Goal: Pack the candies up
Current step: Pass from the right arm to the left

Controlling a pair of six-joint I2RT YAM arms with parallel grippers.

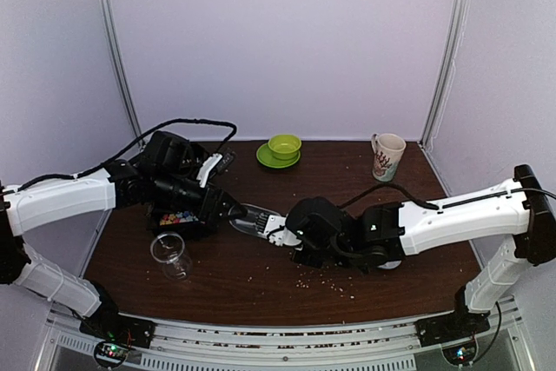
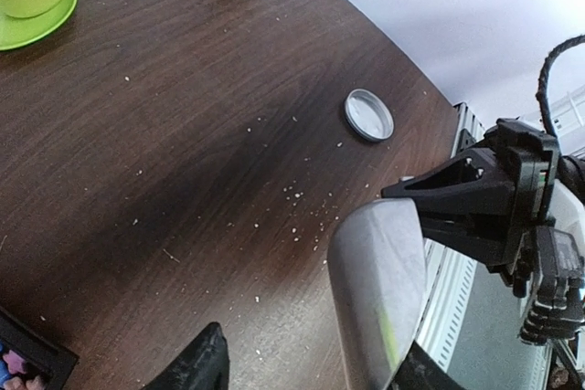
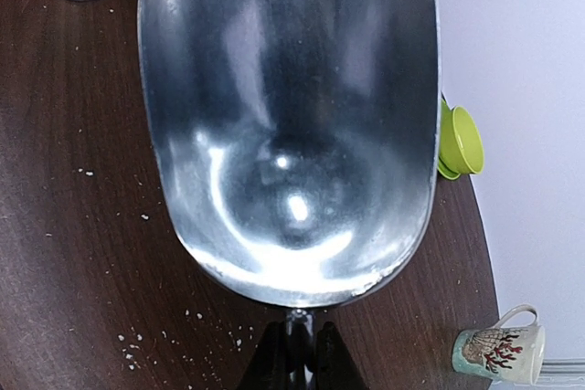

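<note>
Dark worktop (image 1: 261, 275) holds the candies (image 1: 176, 217) in a black tray (image 2: 41, 346) near its left edge, just past the mouth of the empty scoop (image 1: 252, 219), whose long axis points at them from the right gripper (image 1: 282, 236) clamped on its handle; the nearer left gripper (image 1: 224, 208) stands part-open.

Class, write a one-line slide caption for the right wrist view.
Empty metal scoop in the right gripper over the crumb-strewn table, green bowl and mug nearby.
</note>
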